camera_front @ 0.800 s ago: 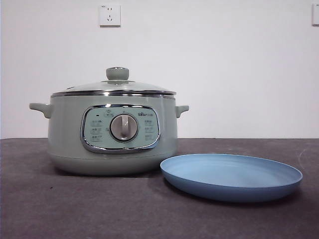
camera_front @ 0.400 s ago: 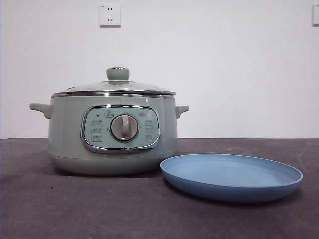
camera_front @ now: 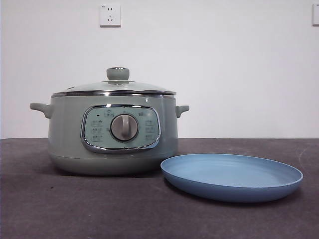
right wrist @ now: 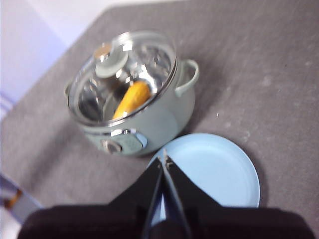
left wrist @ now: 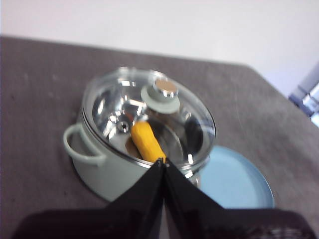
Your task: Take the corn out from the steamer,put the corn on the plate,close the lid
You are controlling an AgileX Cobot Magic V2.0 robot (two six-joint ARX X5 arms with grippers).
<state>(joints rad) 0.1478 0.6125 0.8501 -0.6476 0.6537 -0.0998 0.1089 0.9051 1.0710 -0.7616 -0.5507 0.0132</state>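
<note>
Corn (left wrist: 146, 142) sits inside the steamer (camera_front: 113, 132), visible through the glass lid (camera_front: 114, 85), which is on. Blue plate (camera_front: 232, 177) lies bare on the table (camera_front: 75, 209), just beside the pot. Left end effector (left wrist: 162, 162) and right end effector (right wrist: 163, 155) both hang above, clenched, gripping nothing.

The lid (camera_front: 113, 87) sits shut on the steamer (camera_front: 112, 134), barring my way to the corn (left wrist: 146, 141); the plate (camera_front: 232, 175) at its 3 o'clock lies bare.
</note>
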